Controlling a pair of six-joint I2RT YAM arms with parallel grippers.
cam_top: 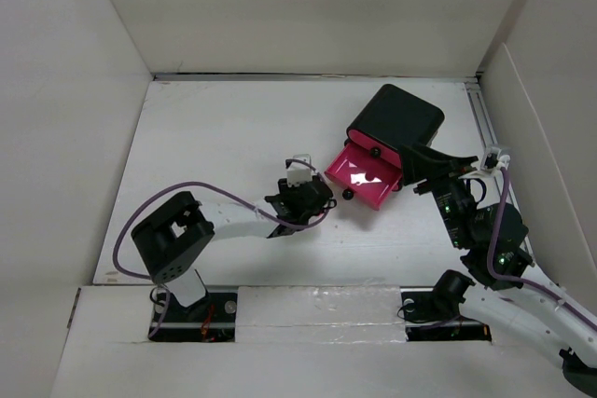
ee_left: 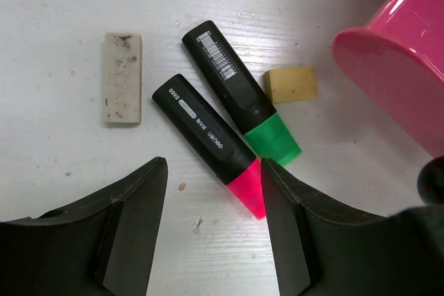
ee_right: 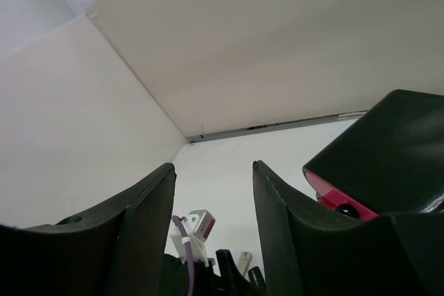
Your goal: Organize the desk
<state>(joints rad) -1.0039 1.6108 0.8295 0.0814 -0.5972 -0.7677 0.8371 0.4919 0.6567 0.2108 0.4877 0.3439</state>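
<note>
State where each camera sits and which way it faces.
Top external: fixed overhead, looking down on the desk; left arm and right arm show.
Left wrist: facing down at two highlighters; left gripper shows.
Right wrist: high, facing across the desk to the back wall; right gripper shows.
Shared: the pink drawer appears in all three.

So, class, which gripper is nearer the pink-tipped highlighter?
Left. The left gripper hovers right over the pink-tipped highlighter, straddling its tip; the right gripper sits away beside the black cabinet, across the desk.
</note>
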